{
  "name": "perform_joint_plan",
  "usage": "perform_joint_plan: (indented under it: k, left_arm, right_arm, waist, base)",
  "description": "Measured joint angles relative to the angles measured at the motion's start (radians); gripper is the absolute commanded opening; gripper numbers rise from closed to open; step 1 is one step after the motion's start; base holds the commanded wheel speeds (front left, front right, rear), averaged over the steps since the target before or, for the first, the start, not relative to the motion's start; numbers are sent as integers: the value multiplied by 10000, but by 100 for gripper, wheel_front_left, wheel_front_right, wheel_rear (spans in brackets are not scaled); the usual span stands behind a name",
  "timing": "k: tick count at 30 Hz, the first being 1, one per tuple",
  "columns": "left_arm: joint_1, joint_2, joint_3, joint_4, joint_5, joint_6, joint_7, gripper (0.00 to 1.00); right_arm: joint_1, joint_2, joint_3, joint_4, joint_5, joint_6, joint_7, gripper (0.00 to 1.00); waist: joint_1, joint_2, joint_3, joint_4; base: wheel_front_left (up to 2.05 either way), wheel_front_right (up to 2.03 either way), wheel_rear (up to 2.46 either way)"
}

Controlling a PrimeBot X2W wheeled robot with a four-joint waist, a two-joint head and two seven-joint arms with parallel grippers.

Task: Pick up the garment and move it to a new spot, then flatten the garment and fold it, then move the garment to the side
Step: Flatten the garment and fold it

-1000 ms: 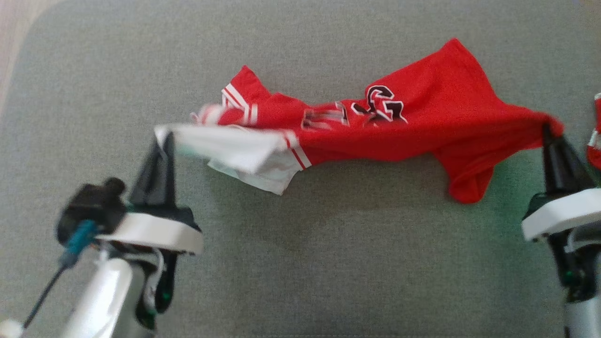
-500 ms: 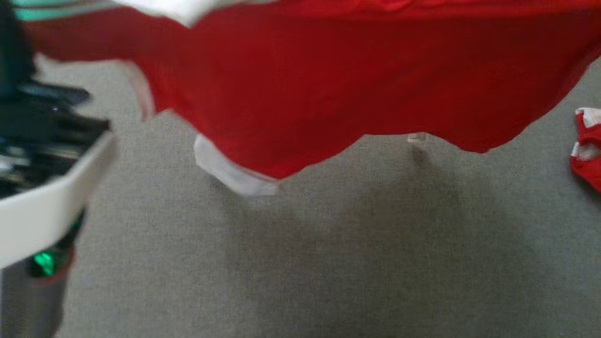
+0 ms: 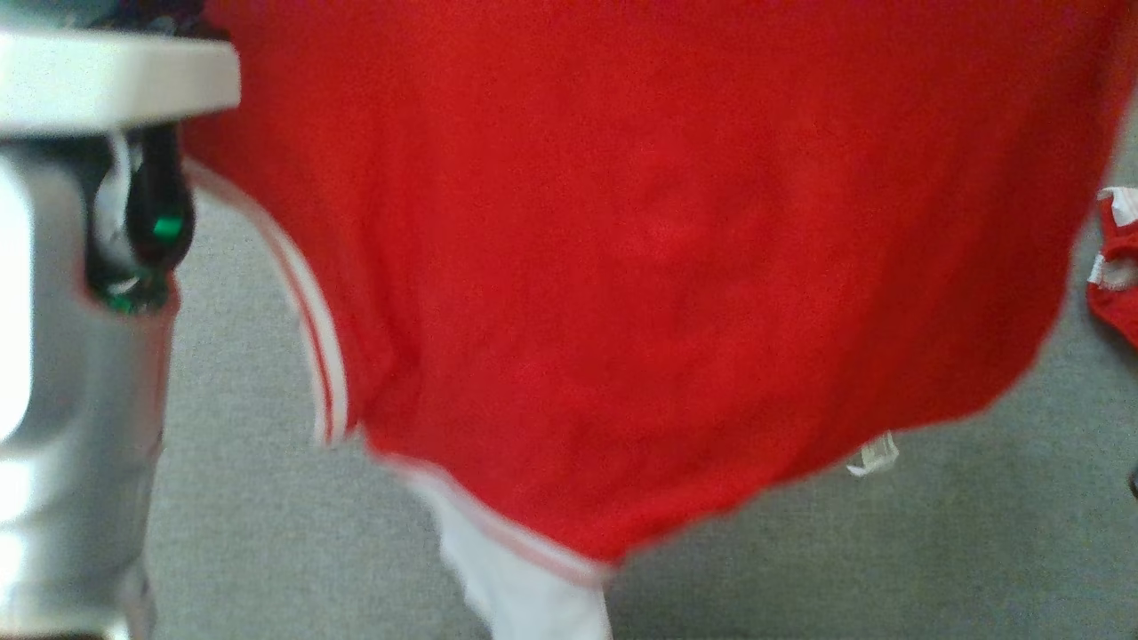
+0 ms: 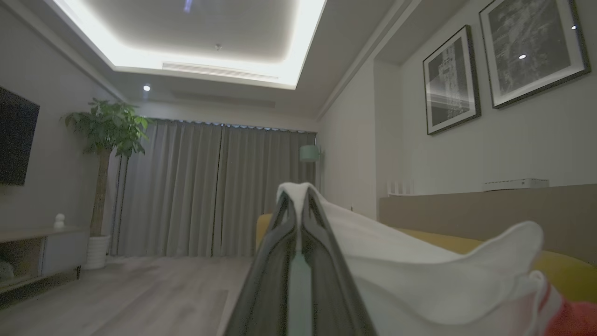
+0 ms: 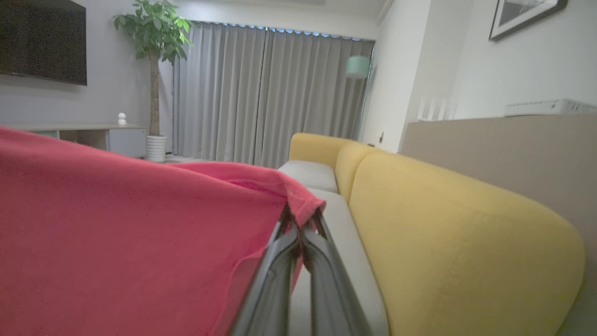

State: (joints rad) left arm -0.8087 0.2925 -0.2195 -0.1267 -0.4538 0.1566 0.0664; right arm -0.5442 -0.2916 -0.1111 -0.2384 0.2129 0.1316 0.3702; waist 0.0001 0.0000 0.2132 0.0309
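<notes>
- left gripper (image 4: 301, 200): fingers are pressed together on a white edge of the garment (image 4: 419, 275). The cloth is draped over the tips and trails off to the right of the left wrist view.
- right gripper (image 5: 302, 226): fingers are pressed together, with a red hem of the garment (image 5: 116, 233) pinched at the tips. The cloth is stretched away to the left of the right wrist view.
- grey surface (image 3: 800, 569): seen below the cloth, along the bottom and sides of the head view.
- yellow sofa (image 5: 443, 233): seen beyond the right gripper, to its right in that view.
- garment (image 3: 640, 267): red, with red-and-white striped trim and a white panel. It is held up close before the head camera and most of that view is covered by it, blurred. The white panel hangs lowest, at bottom centre. Whether it touches the grey surface cannot be told.
- left forearm (image 3: 62, 400): pale, at the left edge of the head view, just beside the striped trim.
- second cloth (image 3: 1116, 267): red and white, lying on the grey surface at the right edge, apart from the held garment.
- label (image 3: 873, 455): small and white, at the garment's lower right edge.
</notes>
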Motion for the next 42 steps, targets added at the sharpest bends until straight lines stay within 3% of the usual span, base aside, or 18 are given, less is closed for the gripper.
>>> perform_joint_plan:
  k: [8, 9, 14, 20, 25, 29, 34, 38, 42]
  left_arm:
    - [-2807, -819, 535, 5534, -740, -924, -2130, 0]
    - [-2807, -819, 535, 5534, -740, -924, -2130, 0]
    - [-4277, -941, 823, 8268, -782, -966, -2650, 0]
    - [-3674, -1561, 888, 11680, -1206, -1049, -2520, 0]
    - [-2624, -2186, 938, 13459, -1553, -1237, -2543, 0]
    - [-2005, -2506, 1003, 13988, -1879, -1770, -2621, 0]
    - [-932, -2546, 1396, 14021, -2424, -2428, -3041, 0]
    - [232, -2435, 1651, 13392, -2506, -2546, -3156, 0]
    - [1779, -2029, 2057, 11482, -2132, -2429, -3156, 0]
  right_arm:
    - [-3391, 562, 1197, 4297, 441, 0, -1517, 0]
    - [-3391, 562, 1197, 4297, 441, 0, -1517, 0]
    - [-5188, 1080, 1528, 7168, 683, 0, -2435, 0]
    - [-5576, 1824, 2199, 10966, 991, 0, -3108, 0]
    - [-5352, 2103, 3160, 12959, 1492, 0, -3363, 0]
    - [-4473, 2128, 3891, 13559, 1916, 0, -3724, 0]
    - [-2832, 2071, 4629, 13313, 2750, 0, -4368, 0]
    - [-1667, 1544, 5252, 12362, 3317, 0, -4673, 0]
    - [-515, 899, 5590, 10962, 3758, 0, -4753, 0]
  waist:
    - [-1, 0, -38, -251]
    - [-1, 0, -38, -251]
    - [0, 0, -127, -340]
    - [0, 0, 9, -257]
    - [1, 0, 431, -209]
    - [2, 0, 744, -105]
    - [-1, 0, 730, -186]
    - [0, 0, 612, -345]
    - [-1, 0, 445, -464]
  base:
    - [0, 0, 0]
    - [0, 0, 0]
    - [0, 0, 0]
    - [0, 0, 0]
    - [0, 0, 0]
    - [0, 0, 0]
    - [0, 0, 0]
    - [0, 0, 0]
    - [0, 0, 0]
